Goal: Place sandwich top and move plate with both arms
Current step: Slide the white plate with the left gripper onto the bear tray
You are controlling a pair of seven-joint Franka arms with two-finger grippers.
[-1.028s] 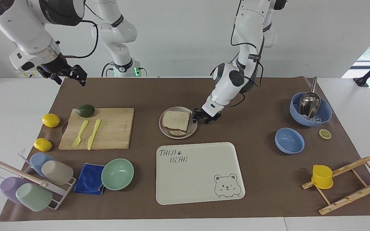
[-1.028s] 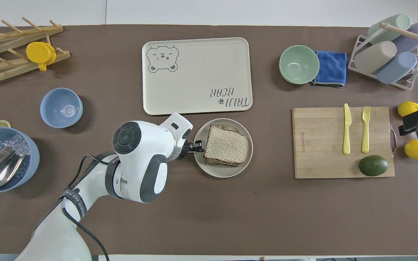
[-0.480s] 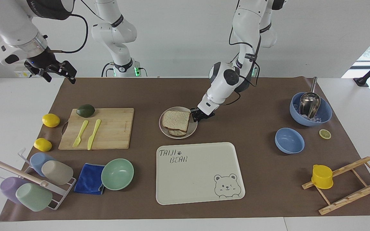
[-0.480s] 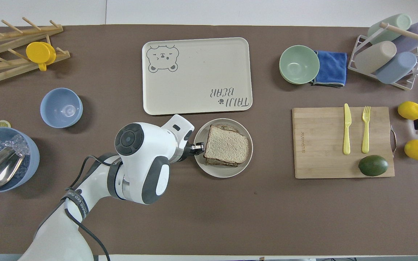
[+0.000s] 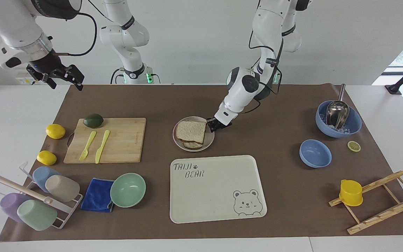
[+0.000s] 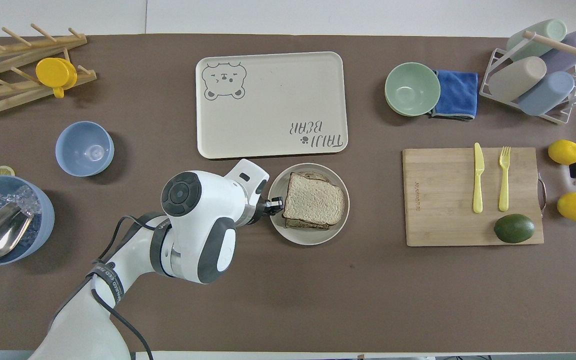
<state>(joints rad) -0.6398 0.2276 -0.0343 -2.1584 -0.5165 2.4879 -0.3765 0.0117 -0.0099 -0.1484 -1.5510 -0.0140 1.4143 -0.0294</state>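
Note:
The sandwich top [image 5: 191, 131] is a pale square slice with a brown crust. It lies on the small round beige plate [image 5: 194, 148] at the middle of the mat, over another slice whose edge peeks out. In the overhead view the slice [image 6: 314, 204] covers most of the plate [image 6: 308, 239]. My left gripper [image 5: 211, 125] is low at the plate's rim on the side toward the left arm's end; it also shows in the overhead view [image 6: 274, 205]. My right gripper [image 5: 63, 77] is open and empty, raised over the mat's corner at the right arm's end.
A cream bear-printed tray [image 5: 215, 189] lies just farther from the robots than the plate. A wooden cutting board [image 5: 117, 140] with an avocado, fork and knife lies toward the right arm's end. Two blue bowls [image 5: 315, 153] stand toward the left arm's end, a mint bowl [image 5: 128, 189] beside the tray.
My left gripper has closed at the plate's rim, and the plate has shifted slightly toward the right arm's end. My right gripper has risen and drawn outward, then held.

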